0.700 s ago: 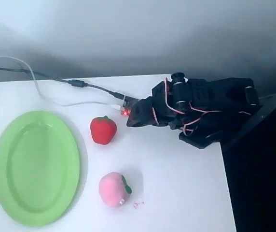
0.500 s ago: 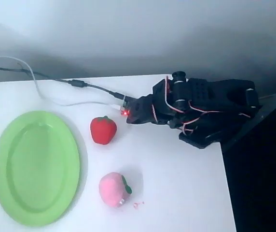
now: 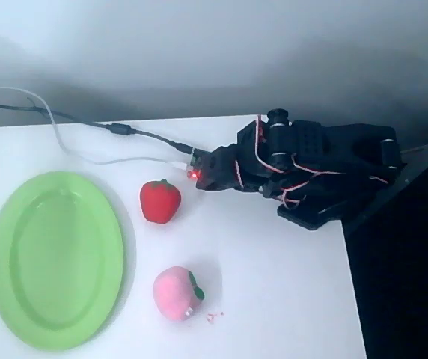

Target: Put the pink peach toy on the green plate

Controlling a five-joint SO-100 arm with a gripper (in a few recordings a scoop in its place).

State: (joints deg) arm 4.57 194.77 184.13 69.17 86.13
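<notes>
The pink peach toy [image 3: 175,293] looks soft, light and squashy; pinch across its round middle. It lies at 3 o'clock of the green plate [image 3: 55,259]. Whether the end effector [image 3: 208,175] is open is unclear.

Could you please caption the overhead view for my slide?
Arm folded at the table edge; peach and strawberry lie beside the bare plate.

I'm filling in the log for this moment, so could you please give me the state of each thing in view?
pink peach toy: on the table, right of the plate, untouched.
green plate: flat on the table, nothing on it.
red strawberry toy: on the table, free, near the arm's tip.
claw: folded low on the arm, holding nothing; open or shut cannot be told.
cables: lying on the table, running to the arm.
</notes>
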